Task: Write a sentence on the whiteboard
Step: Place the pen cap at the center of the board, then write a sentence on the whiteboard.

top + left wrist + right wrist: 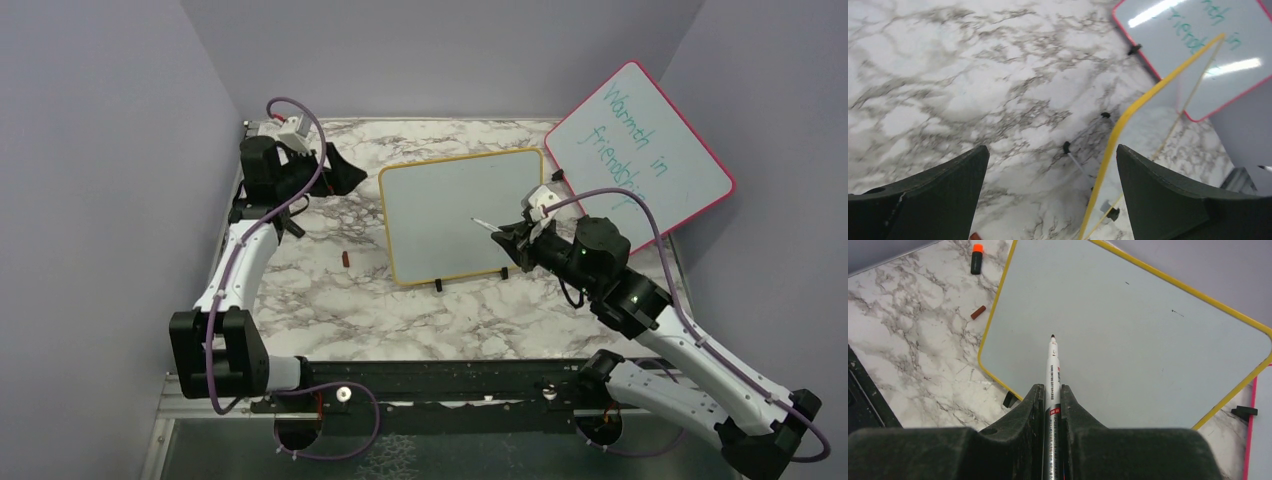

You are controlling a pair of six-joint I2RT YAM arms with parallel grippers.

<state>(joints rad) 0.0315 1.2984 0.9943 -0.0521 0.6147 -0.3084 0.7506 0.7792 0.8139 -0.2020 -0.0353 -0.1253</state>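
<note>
The right gripper [1052, 405] is clamping a white marker [1052, 371] between its closed jaws, the uncapped dark tip pointing out ahead of the fingers and hovering over the whiteboard [1128, 340], the yellow-framed one propped on black clip feet directly in front of it. Its surface is showing no letters, only a couple of tiny specks, so the sentence is not yet begun and all the writing is left. To the gripper's left, a small red cap [978, 312] and an orange-capped marker [977, 259] are lying on the marble table [913, 345]. The left gripper [1050, 175] is standing wide open, holding nothing, just beside the board's left edge. The pink-framed board [640, 150] is leaning behind.
</note>
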